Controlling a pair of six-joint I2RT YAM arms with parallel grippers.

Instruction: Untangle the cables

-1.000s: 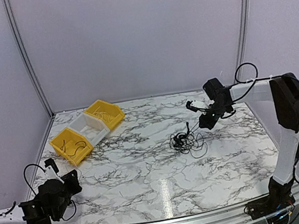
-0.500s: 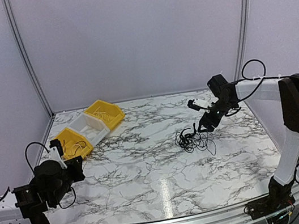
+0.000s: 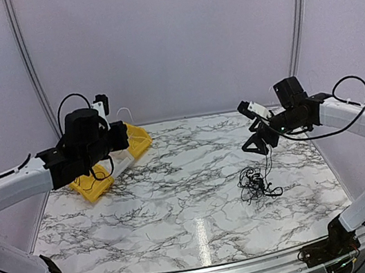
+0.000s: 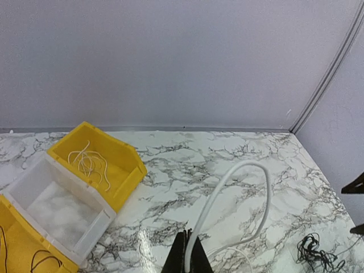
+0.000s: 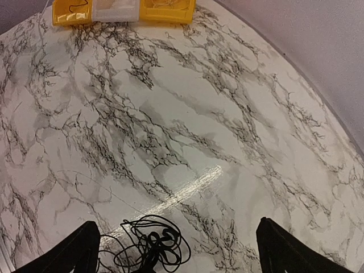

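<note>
The cables (image 3: 257, 184) are a small clump of thin black wires lying on the marble table (image 3: 172, 201) right of centre. They also show at the bottom of the right wrist view, cables (image 5: 151, 245), and far right in the left wrist view, cables (image 4: 316, 253). My right gripper (image 3: 257, 139) hovers open just above the clump, its fingers wide apart in the right gripper (image 5: 177, 223) view; one strand rises toward it. My left gripper (image 3: 121, 135) is raised by the bins, left gripper (image 4: 190, 257) shut on a white cable (image 4: 250, 166) that arches upward.
Three bins stand in a row at the back left: a yellow bin (image 4: 96, 162) with pale wires, a white bin (image 4: 57, 207), and a yellow bin (image 3: 89, 183) with black wires. Grey walls close the table's back and sides.
The right gripper opened and let the black clump go; the clump now lies further right and nearer. The left arm rose from the near left corner to the bins, carrying the white cable.
</note>
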